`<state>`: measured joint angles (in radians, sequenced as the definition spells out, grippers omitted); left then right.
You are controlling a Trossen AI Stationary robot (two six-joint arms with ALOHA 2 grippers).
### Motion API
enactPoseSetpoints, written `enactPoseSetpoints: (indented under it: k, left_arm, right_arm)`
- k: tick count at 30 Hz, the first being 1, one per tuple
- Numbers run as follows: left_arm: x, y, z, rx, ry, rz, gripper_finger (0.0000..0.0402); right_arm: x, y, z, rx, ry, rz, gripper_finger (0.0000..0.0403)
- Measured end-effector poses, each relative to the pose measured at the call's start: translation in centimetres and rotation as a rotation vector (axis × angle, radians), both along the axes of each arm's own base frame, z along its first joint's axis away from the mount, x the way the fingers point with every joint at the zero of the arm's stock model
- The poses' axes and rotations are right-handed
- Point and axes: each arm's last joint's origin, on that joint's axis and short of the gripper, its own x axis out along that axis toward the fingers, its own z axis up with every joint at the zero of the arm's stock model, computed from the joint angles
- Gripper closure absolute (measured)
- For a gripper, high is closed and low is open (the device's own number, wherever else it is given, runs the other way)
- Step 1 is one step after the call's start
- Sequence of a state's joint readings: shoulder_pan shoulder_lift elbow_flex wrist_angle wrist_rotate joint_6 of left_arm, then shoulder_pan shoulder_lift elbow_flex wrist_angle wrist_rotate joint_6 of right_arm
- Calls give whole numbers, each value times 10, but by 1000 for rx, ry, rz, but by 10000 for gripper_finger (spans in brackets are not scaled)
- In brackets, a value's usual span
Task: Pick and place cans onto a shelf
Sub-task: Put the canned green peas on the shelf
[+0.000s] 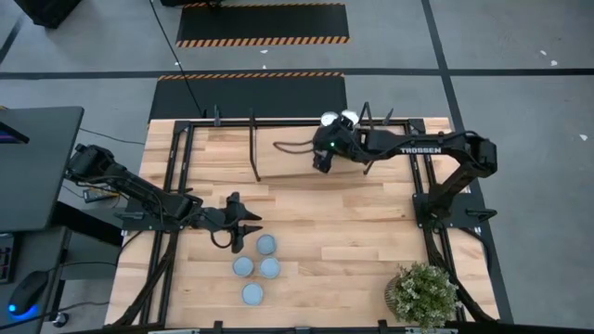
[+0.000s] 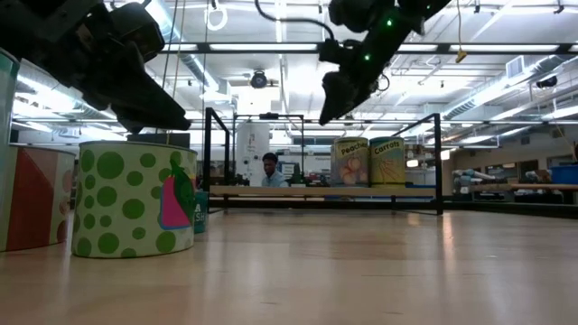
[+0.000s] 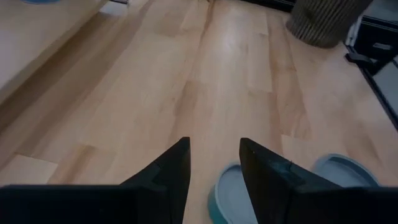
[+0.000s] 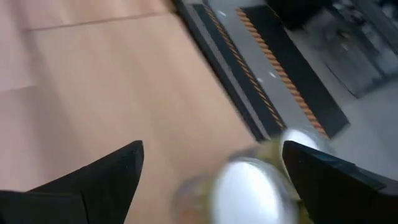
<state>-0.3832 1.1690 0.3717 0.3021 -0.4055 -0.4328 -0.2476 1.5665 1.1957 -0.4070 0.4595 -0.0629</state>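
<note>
Several cans with pale blue tops stand on their bases on the tabletop at the near left: (image 1: 266, 244), (image 1: 242, 266), (image 1: 269, 268), (image 1: 252, 294). My left gripper (image 1: 248, 225) is open and empty just beyond them; in the left wrist view one can (image 3: 227, 198) shows below its fingers (image 3: 214, 171). Two cans with silvery tops (image 1: 329, 120) (image 1: 349, 117) stand on the shelf (image 2: 316, 191) at the far edge. My right gripper (image 1: 321, 163) hangs open and empty above the shelf, just near of them.
A bushy potted plant (image 1: 422, 295) stands at the near right corner. Black uprights and rails of the shelf frame (image 1: 254, 148) rise at the far side. In the low view a green-dotted can (image 2: 135, 199) stands close at the left. A person (image 2: 269, 170) is in the room behind.
</note>
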Motion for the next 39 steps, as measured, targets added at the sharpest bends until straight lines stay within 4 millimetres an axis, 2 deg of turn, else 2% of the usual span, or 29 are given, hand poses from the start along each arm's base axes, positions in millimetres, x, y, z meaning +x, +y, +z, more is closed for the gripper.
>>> enactPoseSetpoints:
  k: [4, 9, 13, 22, 26, 30, 34, 39]
  left_arm:
    - [0, -1, 0, 7, 8, -47, 257]
    - [-1, -7, -1, 1, 38, -288, 257]
    - [-3, -12, -1, -69, 55, -424, 257]
    - [-5, -22, 4, -226, 38, -568, 257]
    - [-8, -34, 8, -247, 10, -617, 257]
    - [-14, -43, 7, -224, 20, -556, 257]
    - [-19, -52, 6, -190, 53, -516, 257]
    - [-19, -62, 19, -101, 162, -475, 257]
  right_arm:
    - [7, 22, 1, -3, -2, 88, 12]
    - [11, 49, 0, 17, -10, 175, 12]
    - [15, 71, 0, 96, -36, 280, 12]
    - [23, 124, -1, 166, -126, 387, 12]
    - [32, 155, -17, 175, -130, 470, 11]
    - [45, 181, -36, 174, -146, 542, 11]
    - [56, 196, -51, 187, -145, 583, 11]
    - [78, 210, -66, 213, -118, 648, 11]
